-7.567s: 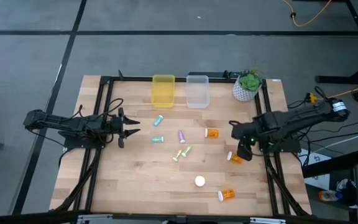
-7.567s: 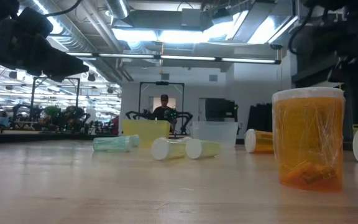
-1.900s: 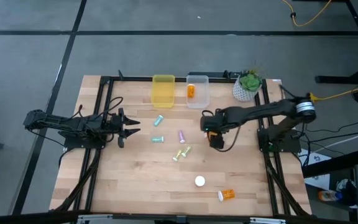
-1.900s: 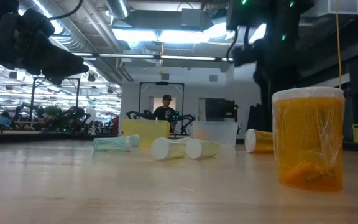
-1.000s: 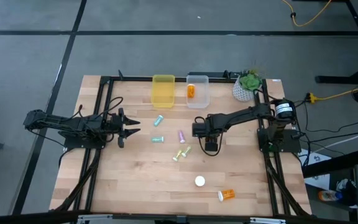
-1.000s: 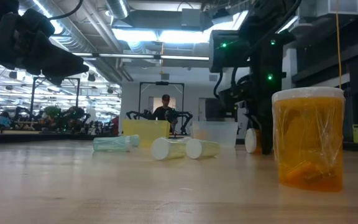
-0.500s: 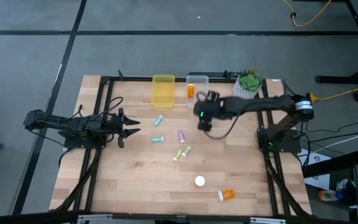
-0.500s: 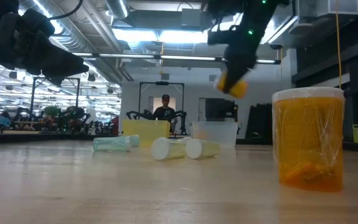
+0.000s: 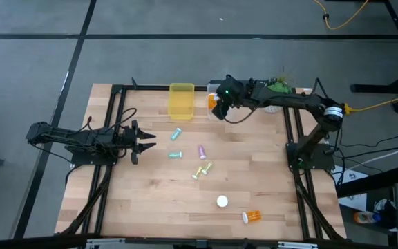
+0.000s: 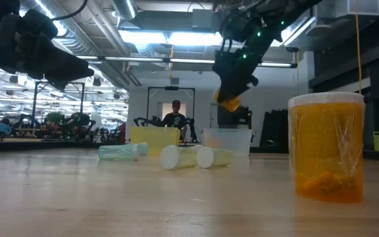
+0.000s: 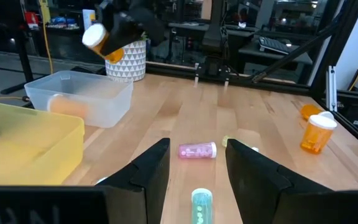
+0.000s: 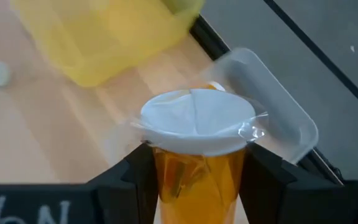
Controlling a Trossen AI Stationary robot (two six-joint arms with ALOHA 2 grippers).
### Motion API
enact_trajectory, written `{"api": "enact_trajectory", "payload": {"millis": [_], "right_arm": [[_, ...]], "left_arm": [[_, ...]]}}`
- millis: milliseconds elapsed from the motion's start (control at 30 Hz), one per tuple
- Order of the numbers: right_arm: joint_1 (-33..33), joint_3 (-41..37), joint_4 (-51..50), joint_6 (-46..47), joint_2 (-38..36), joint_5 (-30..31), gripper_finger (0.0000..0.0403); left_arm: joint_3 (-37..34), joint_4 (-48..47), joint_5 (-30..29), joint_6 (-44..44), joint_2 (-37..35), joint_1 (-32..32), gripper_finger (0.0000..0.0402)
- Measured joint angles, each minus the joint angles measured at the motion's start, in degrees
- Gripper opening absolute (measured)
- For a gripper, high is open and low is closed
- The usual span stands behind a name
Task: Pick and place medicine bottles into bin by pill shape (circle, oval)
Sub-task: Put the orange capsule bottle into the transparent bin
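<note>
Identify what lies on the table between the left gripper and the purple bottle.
In the high view, two teal bottles lie between the left gripper and the purple bottle.

There are two bins: a yellow bin (image 9: pixel 181 101) and a clear bin (image 11: pixel 107 111) right beside it.

There are four orange bottles with white caps. These are the orange bottle in the clear bin (image 11: pixel 67 104), the orange bottle in the air (image 11: pixel 102 43), the standing orange bottle (image 9: pixel 222 201) and the lying orange bottle (image 9: pixel 252 216). The last two are far from the yellow bin.

There are five small bottles on the desk near the yellow bin: a first teal bottle (image 9: pixel 176 133), a second teal bottle (image 9: pixel 176 155), one purple bottle (image 9: pixel 202 151), a first yellow-green bottle (image 9: pixel 206 167) and a second yellow-green bottle (image 9: pixel 197 173).

There is one plant (image 9: pixel 280 88).
</note>
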Motion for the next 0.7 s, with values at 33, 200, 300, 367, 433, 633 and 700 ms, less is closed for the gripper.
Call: {"api": "enact_trajectory", "payload": {"millis": [33, 200, 300, 367, 433, 633, 700], "right_arm": [[-0.46, 0.0, -0.07, 0.35, 0.35, 0.02, 0.0172], [-2.03, 0.0, 0.12, 2.21, 0.48, -0.06, 0.0198], [-2.24, 0.0, -0.03, 2.4, 0.31, -0.05, 0.022], [-2.24, 0.0, -0.18, 2.39, 0.28, -0.07, 0.0234], [-2.24, 0.0, -0.91, 2.35, 0.28, -0.09, 0.0242], [-2.04, 2.72, -7.3, 2.65, 0.28, -2.18, 0.0246], [-1.78, 4.99, -12.15, 4.14, 0.28, -6.01, 0.0247]], "left_arm": [[-0.01, 0.0, 0.0, 0.0, 0.01, 0.01, 0.0149], [0.01, 0.0, 0.0, 0.0, 0.0, -0.01, 0.0149], [0.01, 0.0, 0.0, -0.02, 0.0, -0.01, 0.0149], [-0.01, 0.0, 0.0, 0.0, 0.0, 0.01, 0.0149], [0.0, 0.0, 0.0, -0.01, 0.0, 0.0, 0.0149], [0.0, 0.0, 0.0, 0.0, 0.01, 0.01, 0.0149], [0.01, 0.0, 0.0, -0.02, 0.0, 0.01, 0.0149]]}}
